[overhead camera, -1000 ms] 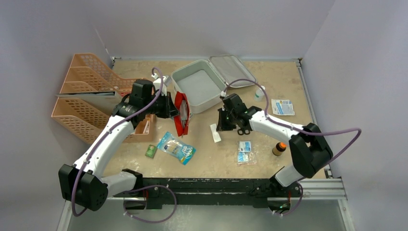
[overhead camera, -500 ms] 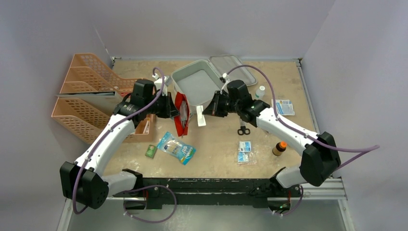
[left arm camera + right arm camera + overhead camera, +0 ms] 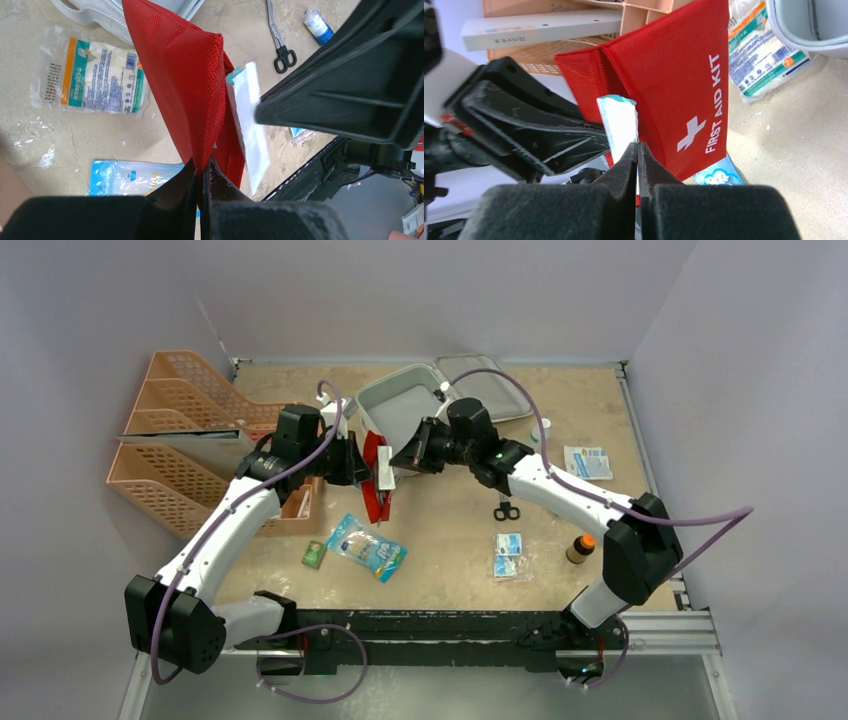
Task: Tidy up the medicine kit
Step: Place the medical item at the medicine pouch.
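While medicine kit lies open, lid rightward | left jaws clamp red pouch | right jaws pinch white packet

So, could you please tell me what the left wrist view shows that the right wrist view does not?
Only the left wrist view: the scissors and a small blue-labelled bottle. Only the right wrist view: FIRST AID KIT lettering on the red pouch, plus the orange trays. Both: that pouch pinched in the left fingers, the white sachet in the right fingers, and a gauze packet.
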